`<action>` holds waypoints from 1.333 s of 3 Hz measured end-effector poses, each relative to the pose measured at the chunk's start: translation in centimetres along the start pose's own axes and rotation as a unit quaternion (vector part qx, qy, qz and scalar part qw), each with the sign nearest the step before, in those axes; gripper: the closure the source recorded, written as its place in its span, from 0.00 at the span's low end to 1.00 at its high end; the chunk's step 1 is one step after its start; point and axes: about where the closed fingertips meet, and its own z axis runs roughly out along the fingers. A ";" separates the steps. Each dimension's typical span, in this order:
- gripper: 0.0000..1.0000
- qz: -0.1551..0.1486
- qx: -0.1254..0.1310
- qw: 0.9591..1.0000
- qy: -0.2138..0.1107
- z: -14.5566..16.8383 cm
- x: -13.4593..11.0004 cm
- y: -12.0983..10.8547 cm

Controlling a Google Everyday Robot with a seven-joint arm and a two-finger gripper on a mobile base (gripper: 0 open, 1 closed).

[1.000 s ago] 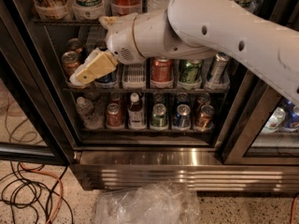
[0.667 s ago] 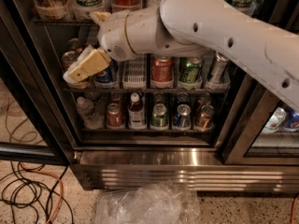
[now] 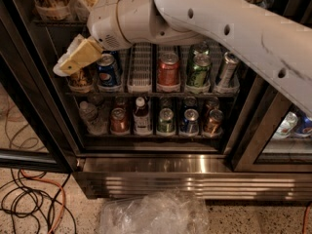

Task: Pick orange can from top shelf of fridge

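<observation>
Currently poised at the left end of the middle shelf (image 3: 146,93): gripper (image 3: 73,62), tan-padded, tip angled down and to the left, overlapping the upper part of the orange can (image 3: 82,79). Spread wide, not closed or around the can. Stands upright, that can, long axis vertical, in the leftmost lane just behind the front rail, directly below and behind the tip. Just beside it toward the right end, a blue can (image 3: 107,71); then an unfilled lane, a red can (image 3: 168,69), a green can (image 3: 200,68). Tight at the left corner against the fridge (image 3: 146,165) frame. Probably most room straight out over the front edge, given the arm (image 3: 219,23) stretched in from the right.
</observation>
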 end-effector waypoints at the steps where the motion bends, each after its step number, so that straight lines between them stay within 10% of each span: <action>1: 0.00 -0.034 0.033 0.999 0.019 0.2 -0.2 0.0; 2: 0.00 -0.128 0.076 0.986 0.068 0.8 -1.0 2.8; 4: 0.00 -0.156 0.098 0.979 0.083 0.9 0.0 3.1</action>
